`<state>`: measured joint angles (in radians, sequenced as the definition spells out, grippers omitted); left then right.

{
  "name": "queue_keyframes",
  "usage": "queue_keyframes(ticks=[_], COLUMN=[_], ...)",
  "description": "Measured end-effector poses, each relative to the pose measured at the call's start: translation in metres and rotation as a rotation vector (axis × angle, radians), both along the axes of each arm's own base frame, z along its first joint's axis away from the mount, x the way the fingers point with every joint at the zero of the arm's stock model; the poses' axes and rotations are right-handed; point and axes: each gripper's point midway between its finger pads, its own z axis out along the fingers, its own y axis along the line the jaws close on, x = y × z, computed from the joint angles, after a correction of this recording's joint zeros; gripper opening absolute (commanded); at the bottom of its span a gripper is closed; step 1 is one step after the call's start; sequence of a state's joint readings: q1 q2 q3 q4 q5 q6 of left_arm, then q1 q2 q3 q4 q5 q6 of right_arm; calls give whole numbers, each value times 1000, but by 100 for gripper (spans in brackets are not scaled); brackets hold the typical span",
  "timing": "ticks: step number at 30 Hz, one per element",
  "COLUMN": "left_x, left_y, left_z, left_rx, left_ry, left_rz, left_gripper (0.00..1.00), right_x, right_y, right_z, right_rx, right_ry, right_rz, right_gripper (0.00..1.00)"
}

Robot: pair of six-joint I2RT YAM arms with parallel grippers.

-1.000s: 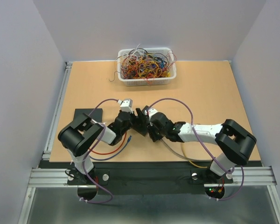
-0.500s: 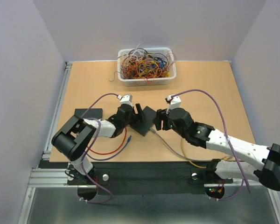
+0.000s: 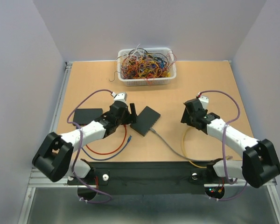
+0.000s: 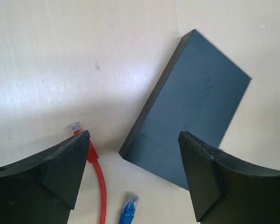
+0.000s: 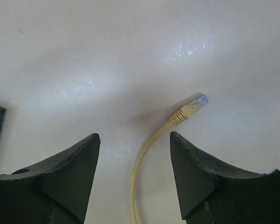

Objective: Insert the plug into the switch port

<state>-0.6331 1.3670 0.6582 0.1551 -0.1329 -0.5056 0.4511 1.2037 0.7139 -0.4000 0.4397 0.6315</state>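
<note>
Black left pincer (image 4: pixel 133 140) gapes empty above the switch box (image 4: pixel 196 107), right pincer (image 5: pixel 134 137) gapes empty near the yellow plug (image 5: pixel 189 109).

Left arm (image 3: pixel 84 135): stretching low from the table's near-left corner toward its middle; left gripper (image 3: pixel 130 113) hanging with jaws spread wide.
Right arm (image 3: pixel 231 135): angling in from the near-right corner; right gripper (image 3: pixel 186 116) pointing down, jaws standing parted.

— What surrounds the wooden table (image 3: pixel 200 88)?
— Pale grey walls (image 3: pixel 149 23), across the top and down both sides of the frame.
— And along the bottom?
— A metal rail (image 3: pixel 46 177). The light is soft and even.
</note>
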Motion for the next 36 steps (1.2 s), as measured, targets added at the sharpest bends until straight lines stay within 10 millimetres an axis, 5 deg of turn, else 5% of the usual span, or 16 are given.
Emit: queue_keyframes(ticks=[4,8,16,19,23,26,32,36], left_x=[-4,-6,-12,-13,-15,-15,-13,-11], left_y=[4,6,8,9,10,10,12,15], left_z=[32,52,46,43,40,40,40,44], left_rx=[-32,-62,-55,-50,-45,-44,-38,-44], left_ry=[-65,-109,-91,-85,-77,-78,-83,-97], left_rz=[-9,-10,-18,-18,-18,-16,-4,11], left_gripper=[89,89,89,89,89,89,89,88], right_x=[-4,-7,-6,1,8,13,21,18], right_y=[-4,-4,-2,2,7,13,57,104], right_z=[-34,-47,-66,-67,-66,-65,-52,-21], right_rx=[-32,-39,-46,-27,-7,23,145,232], right_ry=[125,168,212,192,162,143,104,12], right_rz=[-17,-23,-40,-40,-36,-15,207,435], right_gripper=[66,64,52,39,1,0,1,0])
